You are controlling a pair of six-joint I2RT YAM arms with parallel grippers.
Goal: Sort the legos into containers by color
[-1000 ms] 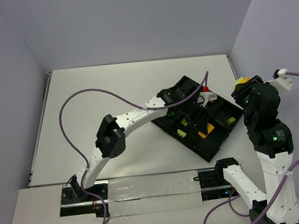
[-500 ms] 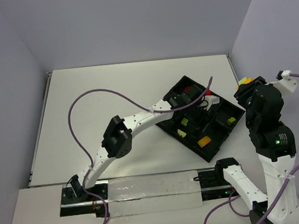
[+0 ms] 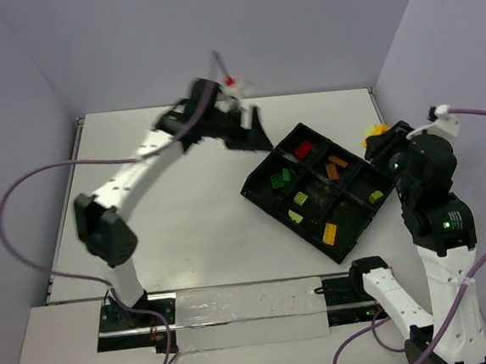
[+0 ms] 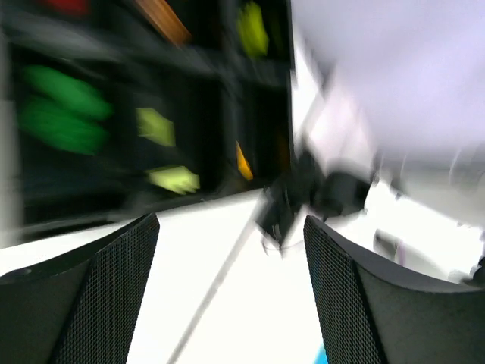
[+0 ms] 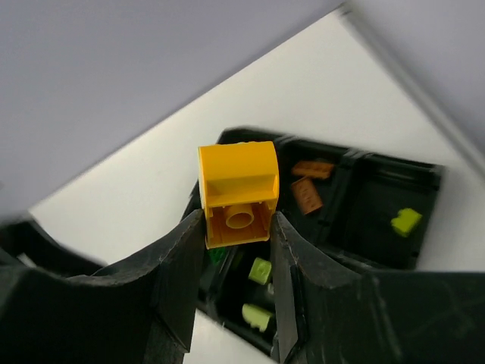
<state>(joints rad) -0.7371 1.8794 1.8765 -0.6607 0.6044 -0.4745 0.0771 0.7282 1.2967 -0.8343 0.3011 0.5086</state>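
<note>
Black tray (image 3: pixel 257 193) on white table (image 3: pixel 178 222), lavender walls (image 3: pixel 213 40).

Bright even light, soft shadows on bench (image 3: pixel 196 229); left wrist view smears with motion blur, as does the left arm in the top view.

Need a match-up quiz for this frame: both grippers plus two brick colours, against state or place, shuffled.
Column 1:
1. left gripper
2. right gripper
3. red brick
4. green bricks

Column 2:
A. in the far-corner compartment of the tray
B. shut on the yellow brick
C. open and empty
D. in the left-corner compartment of the tray

Pairs: 1-C; 2-B; 3-A; 4-D
</note>
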